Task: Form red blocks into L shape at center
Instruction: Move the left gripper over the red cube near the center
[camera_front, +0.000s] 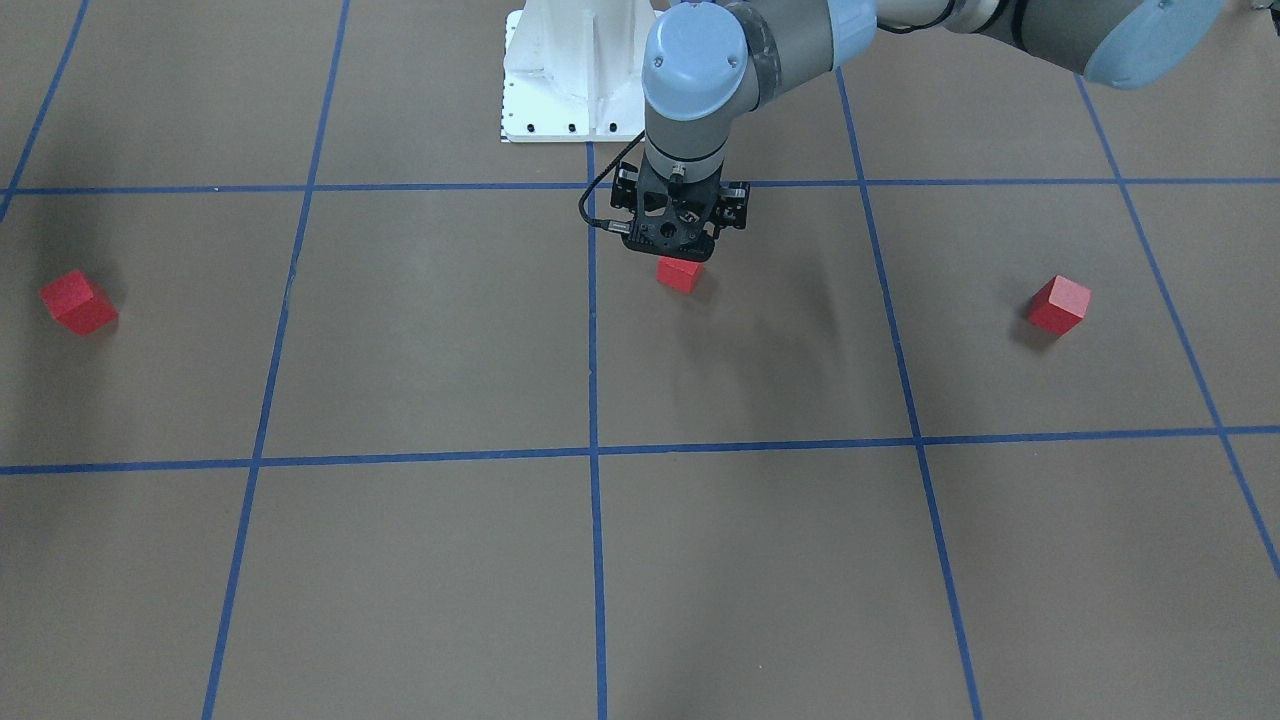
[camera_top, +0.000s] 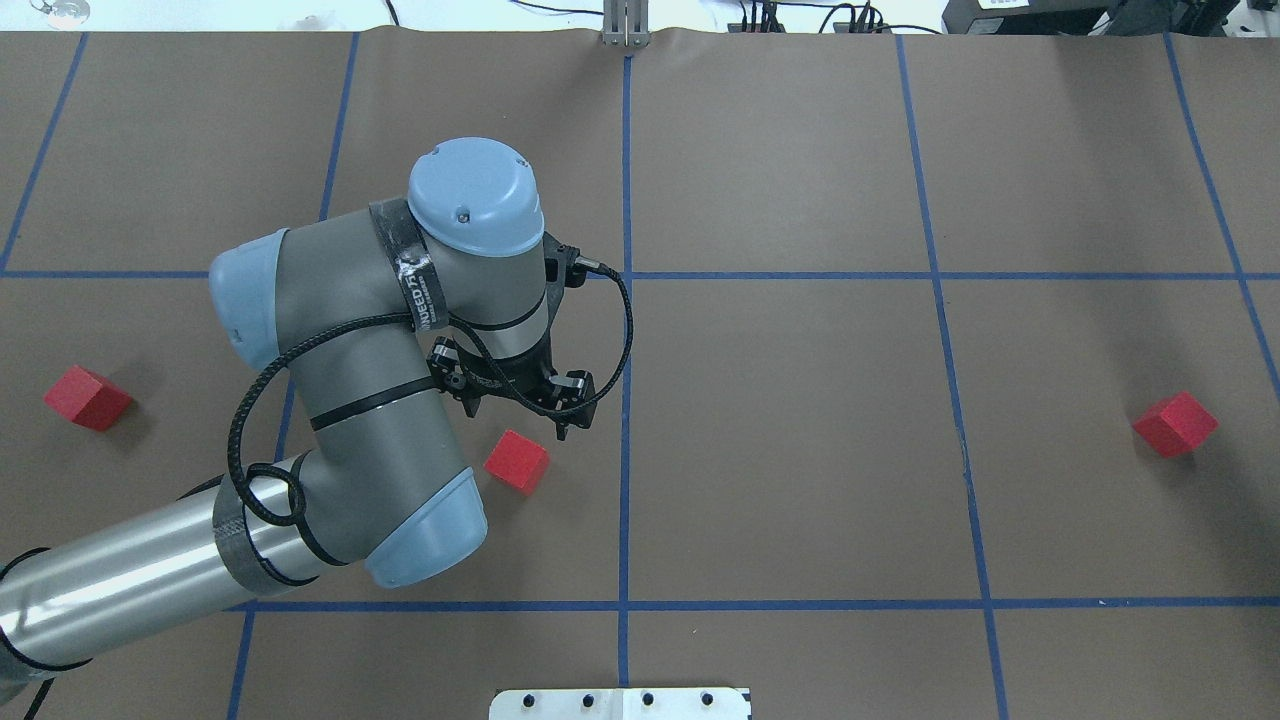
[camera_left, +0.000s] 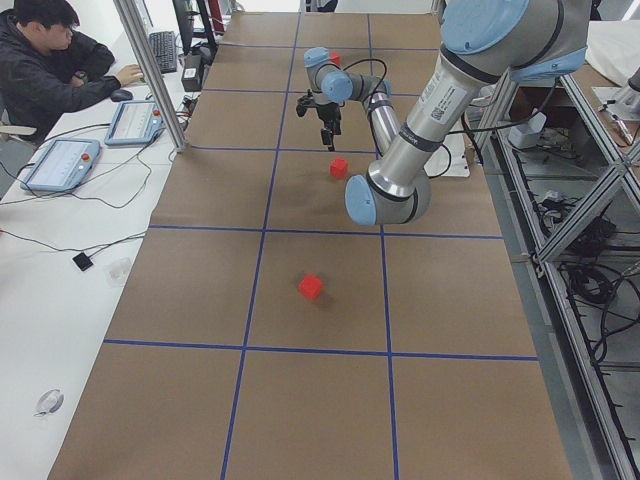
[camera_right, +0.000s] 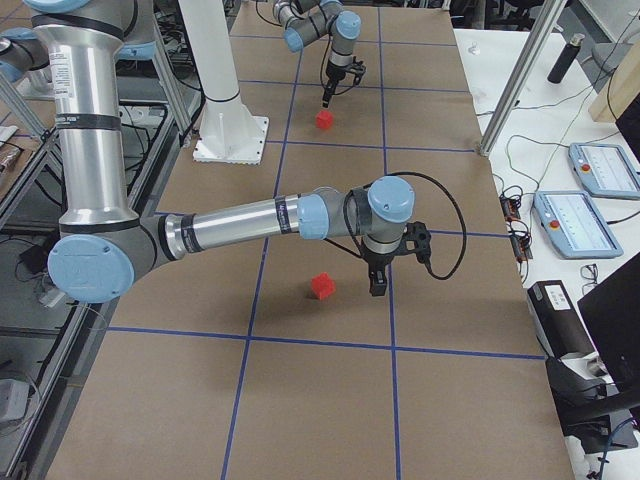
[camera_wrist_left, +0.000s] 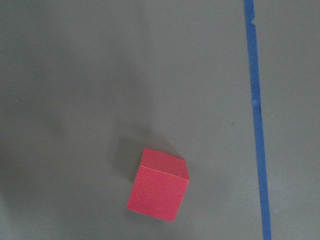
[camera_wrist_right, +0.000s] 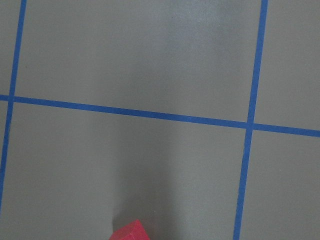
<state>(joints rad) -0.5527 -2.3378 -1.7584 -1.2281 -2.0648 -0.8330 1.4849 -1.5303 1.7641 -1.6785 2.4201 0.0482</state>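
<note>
Red block (camera_top: 516, 461) lies beside left end effector (camera_top: 516, 420), near blue line (camera_top: 624, 450).

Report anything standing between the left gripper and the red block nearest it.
Nothing visible does. The left gripper hangs open above the nearest red block; the wrist view shows only bare brown paper and a blue tape line around it.

Brown paper surface (camera_front: 400, 330) w/ blue tape grid. On a white bench along one side: operator (camera_left: 45, 60) in dark jacket, seated, hand near mouse (camera_left: 121, 95); keyboard (camera_left: 163, 48) beyond; near tablet (camera_left: 60, 163) & far tablet (camera_left: 137, 120), cables trailing. Metal post (camera_left: 155, 75) beside them.
</note>
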